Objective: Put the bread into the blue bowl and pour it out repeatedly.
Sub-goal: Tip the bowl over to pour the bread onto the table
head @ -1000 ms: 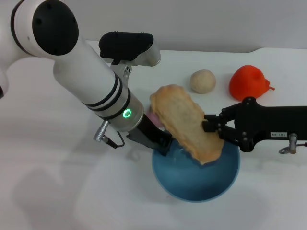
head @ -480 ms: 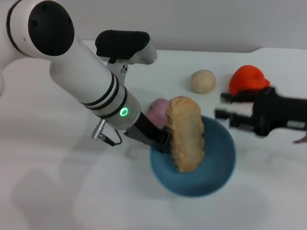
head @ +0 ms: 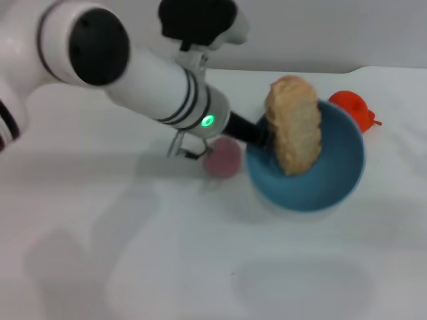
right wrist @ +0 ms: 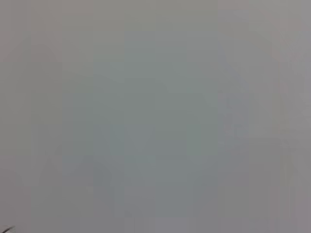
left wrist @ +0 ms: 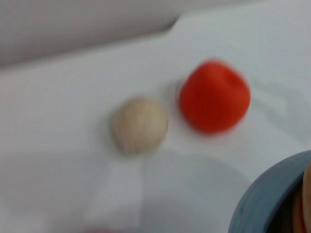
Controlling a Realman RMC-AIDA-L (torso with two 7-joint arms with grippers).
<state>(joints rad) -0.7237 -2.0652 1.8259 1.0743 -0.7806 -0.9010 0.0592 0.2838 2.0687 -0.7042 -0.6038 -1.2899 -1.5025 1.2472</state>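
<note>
Bright, even light, pretty soft all over.
Motion-smeared head view, mushy left wrist shot, faint shadows on white table.

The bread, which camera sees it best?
The head view: the bread shows whole, standing on edge in the blue bowl, which the left gripper holds. The left wrist view catches only a sliver at the picture's edge. The right wrist view shows none.

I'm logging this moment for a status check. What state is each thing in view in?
Bread: on edge inside the bowl, leaning on its rim.
Bowl: gripped at its rim by the left gripper, tilted.
Pink fruit: on the table beside the bowl.
Red fruit: on the table behind the bowl.
Beige ball: on the table.
</note>
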